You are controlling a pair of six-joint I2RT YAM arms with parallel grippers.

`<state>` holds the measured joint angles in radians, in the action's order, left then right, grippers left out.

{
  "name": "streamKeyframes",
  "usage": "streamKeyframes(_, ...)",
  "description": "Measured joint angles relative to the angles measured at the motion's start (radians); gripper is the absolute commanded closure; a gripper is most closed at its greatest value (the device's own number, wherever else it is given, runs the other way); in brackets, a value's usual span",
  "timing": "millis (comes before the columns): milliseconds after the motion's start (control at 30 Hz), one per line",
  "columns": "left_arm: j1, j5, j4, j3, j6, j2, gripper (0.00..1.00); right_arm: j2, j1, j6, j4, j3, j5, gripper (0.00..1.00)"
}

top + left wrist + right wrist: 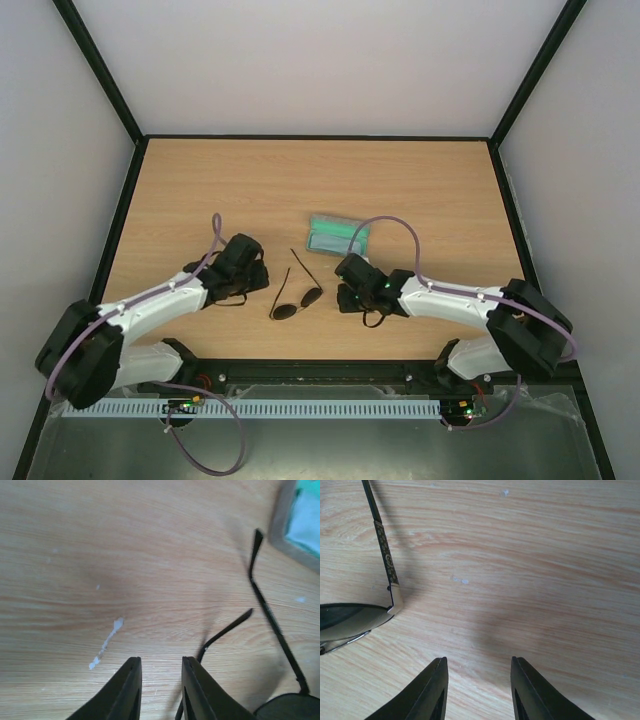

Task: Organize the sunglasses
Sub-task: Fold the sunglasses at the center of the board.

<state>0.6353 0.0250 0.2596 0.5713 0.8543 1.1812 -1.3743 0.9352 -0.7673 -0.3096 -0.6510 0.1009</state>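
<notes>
Three views, one likely step: closing in on the sunglasses.

Top: flat on the table, temples unfolded, between left gripper and right gripper; open case just beyond, far side.

Left wrist: jaws narrow, empty; temples to the right.

Right wrist: jaws moderately wide, empty; lens at left.

Better gripped at the frame than on a lens; fold temples before casing.

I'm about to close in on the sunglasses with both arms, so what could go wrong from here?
1. The sunglasses lie with their thin temples spread. One temple ends right beside the open left gripper, so a descent could pin or bend it.
2. The open right gripper sits near a lens, and pinching there may scratch it.
3. A nudge could slide them into the case.
</notes>
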Motion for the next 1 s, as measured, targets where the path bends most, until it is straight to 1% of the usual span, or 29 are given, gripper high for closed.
streamKeyframes(100,-0.004,-0.015,-0.014,0.000,-0.018,0.082,0.85,0.020,0.000,-0.009,0.008,0.021,0.023,0.67)
streamKeyframes(300,0.020,-0.051,-0.087,0.001,-0.034,0.220,0.87,0.036,0.030,-0.047,0.034,0.062,0.061,0.67)
streamKeyframes(467,0.080,-0.068,-0.155,0.002,-0.028,0.249,0.88,0.032,0.043,-0.072,0.073,0.079,0.093,0.67)
streamKeyframes(767,0.198,-0.087,-0.240,-0.008,0.031,0.274,0.89,-0.014,0.056,-0.104,0.183,0.099,0.151,0.67)
streamKeyframes(1000,0.285,-0.088,-0.281,0.042,0.075,0.344,0.89,-0.045,0.060,-0.129,0.277,0.108,0.185,0.68)
